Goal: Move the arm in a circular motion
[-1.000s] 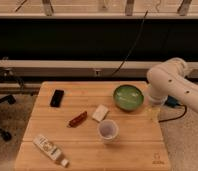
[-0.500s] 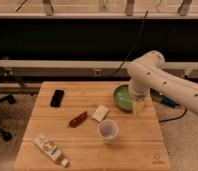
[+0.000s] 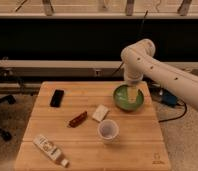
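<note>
Warm, even light; soft blur throughout, hand point(image 3: 133, 94) hazy above green bowl point(image 3: 118, 96)

**A:** anyone ID this bot? Only the arm point(image 3: 159, 70) is in shot, running from the right edge of the frame up to upper right of centre.

**B:** white all over, thick rounded tube segs, smooth shell afaict. Big bulky rounded joint at its top end, and the seg below that joint is shorter and just as fat.

**A:** any markings?

**B:** a few small dark dots on the joint and along the long seg. Screws or holes, can't tell which.

**A:** and the end bit?

**B:** gripper point(image 3: 133, 95) is pale yellowish, diff colour from the rest and narrower than the white segs. It's just right of centre of the frame, under the joint.
</note>
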Action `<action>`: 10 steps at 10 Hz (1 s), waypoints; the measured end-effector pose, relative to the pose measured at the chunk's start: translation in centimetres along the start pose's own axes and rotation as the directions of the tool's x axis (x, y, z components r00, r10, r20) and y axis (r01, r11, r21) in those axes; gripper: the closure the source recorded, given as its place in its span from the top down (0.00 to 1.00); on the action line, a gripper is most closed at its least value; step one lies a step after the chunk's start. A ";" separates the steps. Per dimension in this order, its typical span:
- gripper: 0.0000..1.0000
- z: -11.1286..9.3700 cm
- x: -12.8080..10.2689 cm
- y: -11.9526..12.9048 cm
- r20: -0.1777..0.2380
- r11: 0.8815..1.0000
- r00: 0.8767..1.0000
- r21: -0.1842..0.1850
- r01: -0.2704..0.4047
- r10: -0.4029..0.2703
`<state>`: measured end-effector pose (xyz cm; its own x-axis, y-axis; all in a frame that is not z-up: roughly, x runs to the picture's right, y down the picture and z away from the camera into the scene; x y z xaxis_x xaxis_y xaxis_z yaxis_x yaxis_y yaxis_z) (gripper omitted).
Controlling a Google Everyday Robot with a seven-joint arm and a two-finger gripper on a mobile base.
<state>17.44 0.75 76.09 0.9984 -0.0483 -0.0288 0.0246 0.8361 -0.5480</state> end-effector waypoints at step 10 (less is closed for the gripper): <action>0.80 1.4 -11.1 0.9 0.041 0.976 0.975 -0.029 0.217 -0.216</action>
<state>6.49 2.76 77.10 0.9707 -0.2052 0.1250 0.2396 0.7897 -0.5648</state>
